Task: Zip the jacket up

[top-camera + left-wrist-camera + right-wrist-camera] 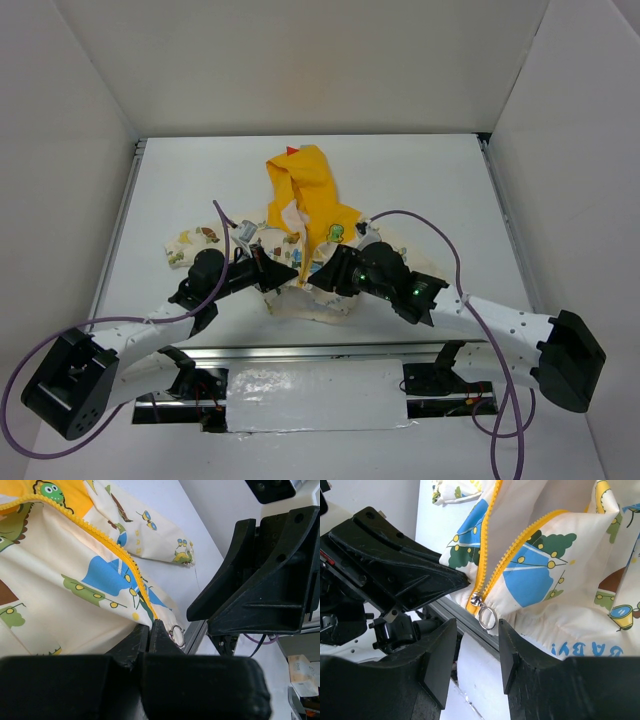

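Now left pincer [151, 630] clamps jacket [65, 610] hem; right pincer [476, 626] gapes before zip pull [486, 617].

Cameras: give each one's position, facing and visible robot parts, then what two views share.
Top external: above and behind the arms, looking down at the table; both arms show.
Left wrist: on the left arm, facing the jacket hem; shut left end effector shows.
Right wrist: on the right arm, facing the zip pull; open right end effector shows.
Both wrists share the zip pull.
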### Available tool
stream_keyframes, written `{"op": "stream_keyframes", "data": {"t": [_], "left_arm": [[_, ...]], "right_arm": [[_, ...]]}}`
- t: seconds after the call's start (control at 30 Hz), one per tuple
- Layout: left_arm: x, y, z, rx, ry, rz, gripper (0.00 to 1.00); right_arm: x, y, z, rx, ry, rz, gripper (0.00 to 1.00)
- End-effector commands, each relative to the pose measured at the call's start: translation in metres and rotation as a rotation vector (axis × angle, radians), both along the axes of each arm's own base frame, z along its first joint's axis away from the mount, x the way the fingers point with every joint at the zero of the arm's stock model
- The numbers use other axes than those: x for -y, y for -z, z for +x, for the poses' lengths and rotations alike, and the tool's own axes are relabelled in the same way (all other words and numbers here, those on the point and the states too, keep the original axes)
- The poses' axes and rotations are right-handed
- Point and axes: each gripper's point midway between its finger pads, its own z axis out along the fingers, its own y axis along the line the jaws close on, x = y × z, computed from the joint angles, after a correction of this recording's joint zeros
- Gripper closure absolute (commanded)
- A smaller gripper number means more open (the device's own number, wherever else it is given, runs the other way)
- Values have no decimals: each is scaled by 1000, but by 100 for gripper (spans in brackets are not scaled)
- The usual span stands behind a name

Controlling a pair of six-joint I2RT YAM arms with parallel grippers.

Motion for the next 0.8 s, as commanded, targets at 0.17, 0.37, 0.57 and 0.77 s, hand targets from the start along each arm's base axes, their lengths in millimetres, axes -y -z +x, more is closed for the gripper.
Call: {"op": "stream_keyframes", "data": {"t": [0.17, 0.37, 0.57, 0.77], "left_arm": [[6, -21, 0, 94, 34, -32, 100], [6, -20, 0, 94, 36, -27, 100], [6, -21, 0, 94, 34, -26, 100], [6, -21, 1, 97, 31, -25, 100]], "right_arm": [[-15, -21, 14, 71, -20, 0, 53], [-23, -17, 14, 58, -46, 2, 54], [-23, -15, 12, 54, -57, 5, 54], [-23, -8, 5, 28, -76, 14, 56]]}}
